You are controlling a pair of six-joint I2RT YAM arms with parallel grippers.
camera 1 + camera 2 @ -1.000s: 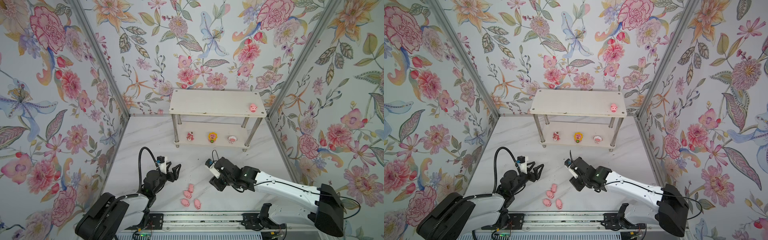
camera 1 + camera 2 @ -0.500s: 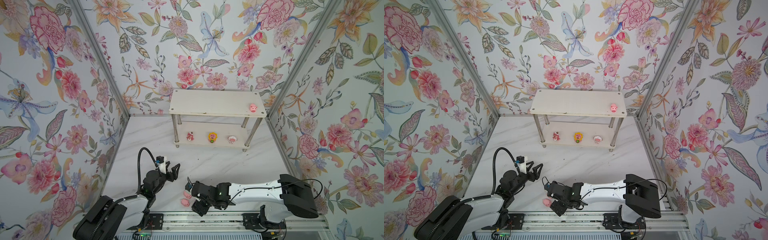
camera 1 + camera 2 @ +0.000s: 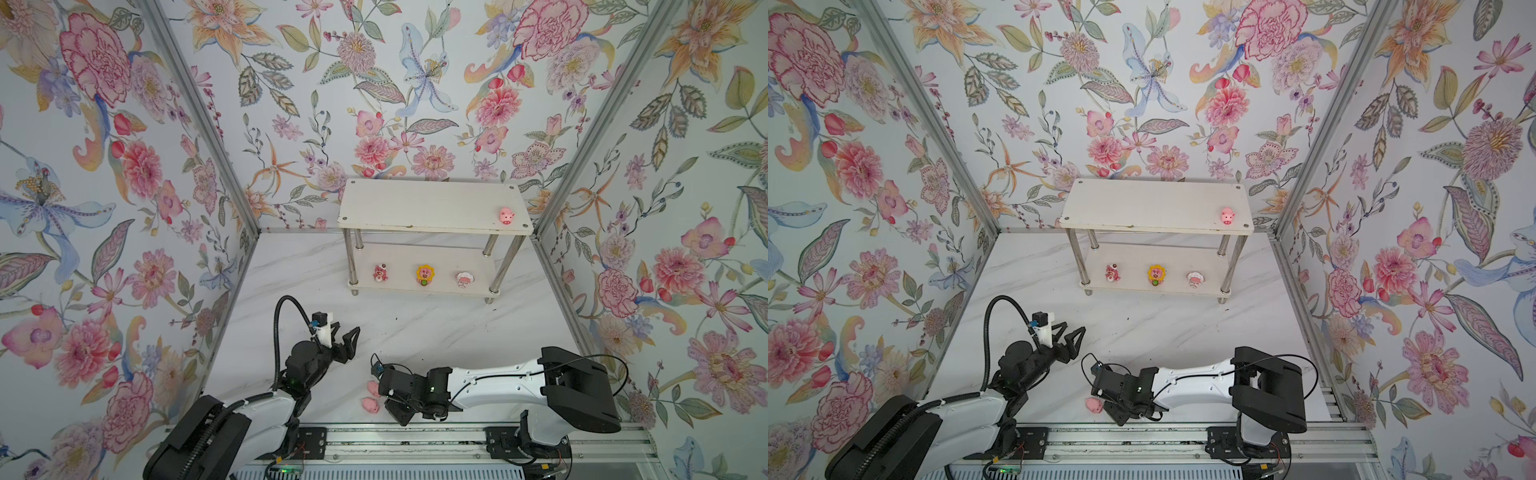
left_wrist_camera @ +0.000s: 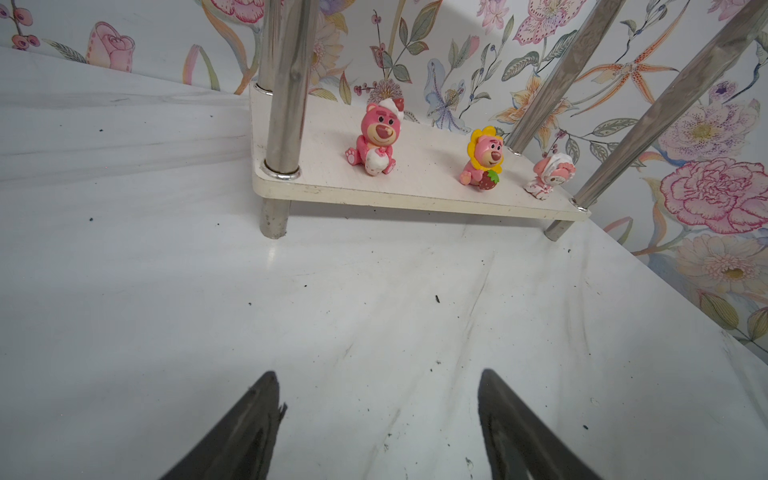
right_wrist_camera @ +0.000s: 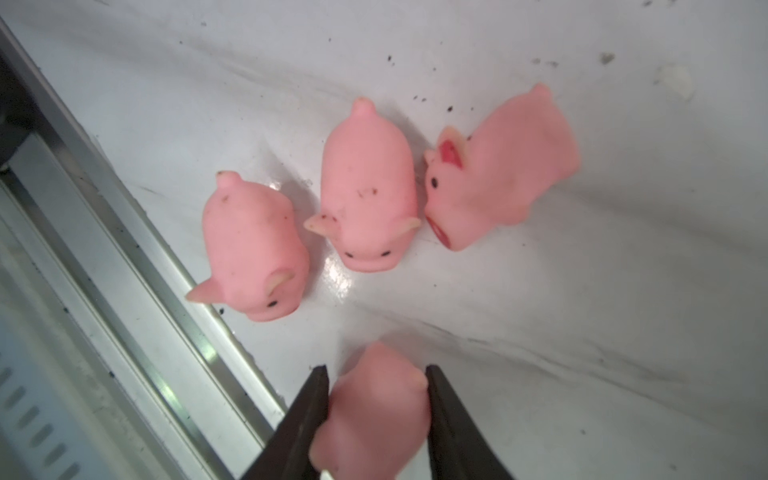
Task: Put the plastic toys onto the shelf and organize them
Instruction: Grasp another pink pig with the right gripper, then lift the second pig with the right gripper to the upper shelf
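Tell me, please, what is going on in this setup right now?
A two-armed robot is sorting small plastic toys onto a white two-tier shelf with chrome legs. The right tool is closing on a small pink plastic pig on the white table beside three more pink pigs. The left tool hangs open and empty. One pink pig stands on the top tier; three colourful figurines sit on the lower tier.

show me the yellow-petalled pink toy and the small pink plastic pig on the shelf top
yellow-petalled pink toy point(image 4: 487, 154), left wrist view, its face
small pink plastic pig point(image 3: 506, 216), a top view, its head
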